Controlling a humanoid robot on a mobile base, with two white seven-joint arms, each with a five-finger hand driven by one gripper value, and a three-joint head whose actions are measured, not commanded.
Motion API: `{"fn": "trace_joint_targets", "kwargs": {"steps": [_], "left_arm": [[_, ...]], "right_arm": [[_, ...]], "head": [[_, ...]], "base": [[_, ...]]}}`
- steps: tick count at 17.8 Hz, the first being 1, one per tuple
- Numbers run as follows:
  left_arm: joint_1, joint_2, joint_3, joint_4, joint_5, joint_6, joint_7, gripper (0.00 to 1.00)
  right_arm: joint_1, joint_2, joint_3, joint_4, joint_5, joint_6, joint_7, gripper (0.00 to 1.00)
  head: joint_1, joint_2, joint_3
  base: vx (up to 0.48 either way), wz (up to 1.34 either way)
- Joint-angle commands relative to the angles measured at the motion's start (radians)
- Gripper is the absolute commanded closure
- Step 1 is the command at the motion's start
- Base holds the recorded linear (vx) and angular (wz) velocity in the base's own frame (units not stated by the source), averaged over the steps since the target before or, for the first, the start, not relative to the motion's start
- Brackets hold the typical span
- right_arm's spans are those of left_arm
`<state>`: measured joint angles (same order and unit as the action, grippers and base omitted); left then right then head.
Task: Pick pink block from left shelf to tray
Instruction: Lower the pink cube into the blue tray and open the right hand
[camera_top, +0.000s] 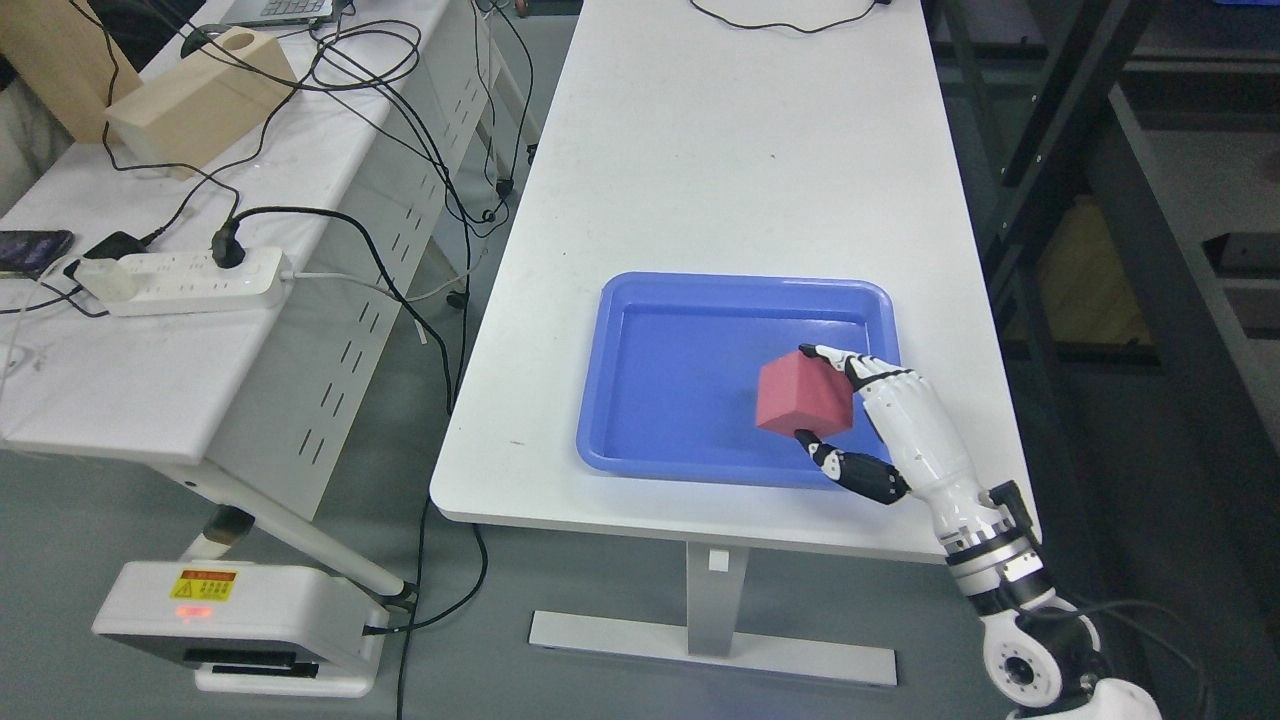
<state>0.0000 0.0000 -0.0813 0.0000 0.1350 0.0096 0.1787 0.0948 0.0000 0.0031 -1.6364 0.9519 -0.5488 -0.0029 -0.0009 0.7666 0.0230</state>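
Our right hand (905, 420) grips the pink block (803, 392) between fingers and thumb, over the tray (640, 300) near its right rim, toward the counter (720, 150) front edge. We should lower it until it rests flat, then spread the fingers and lift clear.

The white-and-black robot right hand (890, 420) hid the pink foam block's (800, 395) right side and part of the blue plastic tray's (640, 300) rim; the long white bench (700, 150) ran off the top edge.
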Motion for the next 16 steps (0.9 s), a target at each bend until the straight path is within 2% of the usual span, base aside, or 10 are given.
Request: {"fn": "trace_joint_targets", "kwargs": {"steps": [1,6,8,10,13,16], "left_arm": [[-0.029,0.017,0.000,-0.017,0.000,0.000,0.001,0.00],[-0.031,0.017,0.000,-0.017,0.000,0.000,0.001,0.00],[-0.029,0.017,0.000,-0.017,0.000,0.000,0.001,0.00],[-0.029,0.017,0.000,-0.017,0.000,0.000,0.001,0.00],[-0.029,0.017,0.000,-0.017,0.000,0.000,0.001,0.00],[-0.029,0.017,0.000,-0.017,0.000,0.000,0.001,0.00]], "right_arm": [[0.020,-0.017,0.054,0.000,0.085,-0.002,0.012,0.97],[0.026,-0.017,0.055,0.000,0.085,-0.002,0.044,0.96],[0.031,-0.017,0.054,0.000,0.081,-0.002,0.047,0.89],[0.043,-0.017,0.052,0.000,0.070,0.000,0.047,0.74],[0.062,-0.017,0.049,-0.002,0.003,0.010,0.053,0.44],[0.063,-0.017,0.032,-0.002,-0.065,0.016,0.075,0.27]], "head": [[0.0000,0.000,0.000],[0.0000,0.000,0.000],[0.0000,0.000,0.000],[0.0000,0.000,0.000],[0.0000,0.000,0.000],[0.0000,0.000,0.000]], "base": [[0.184,-0.04],[0.162,-0.02],[0.127,-0.01],[0.106,-0.01],[0.073,0.00],[0.031,0.00]]}}
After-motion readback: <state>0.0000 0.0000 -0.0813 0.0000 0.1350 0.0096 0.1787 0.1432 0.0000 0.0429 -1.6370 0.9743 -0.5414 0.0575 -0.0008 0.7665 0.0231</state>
